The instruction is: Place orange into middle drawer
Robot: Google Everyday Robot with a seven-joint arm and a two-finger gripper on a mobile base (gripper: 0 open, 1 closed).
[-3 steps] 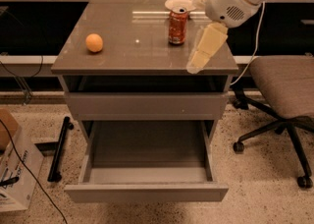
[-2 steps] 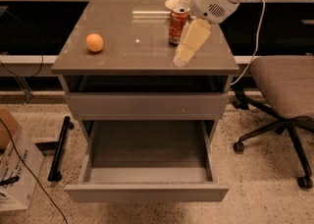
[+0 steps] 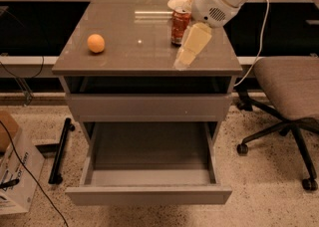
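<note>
My gripper hangs over the right front of the cabinet top, just in front of the soda can. It carries nothing that I can see, and it is fully open. The orange lies untouched on the left side of that top, well apart from me. The middle drawer below already stands pulled out, so I judge that reaching, grasping, carrying and dropping all remain.

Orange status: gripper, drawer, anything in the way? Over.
Gripper above cabinet top, right side, by soda can. Orange on top, left side, ungrasped. Middle drawer open. No obstacle between Gripper and Orange.
</note>
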